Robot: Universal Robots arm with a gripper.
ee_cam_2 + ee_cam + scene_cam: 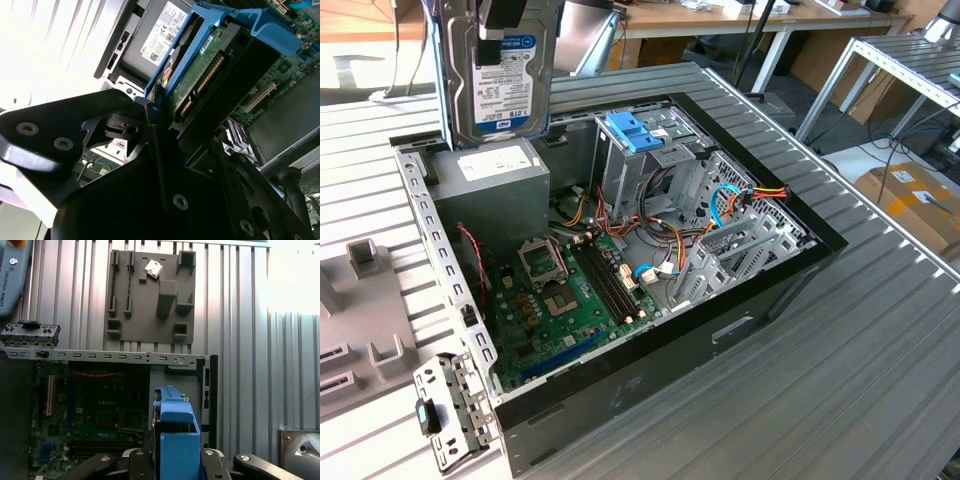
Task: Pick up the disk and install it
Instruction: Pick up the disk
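Hanging over the open computer case (650, 385), disk (500, 80) clamped in gripper (176, 459), top edge cropped in exterior view

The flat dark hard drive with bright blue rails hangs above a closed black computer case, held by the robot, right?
Not closed. The flat dark hard drive does hang above the black computer case, robot-held, but the case is open: the exterior view shows its green circuit board inside.
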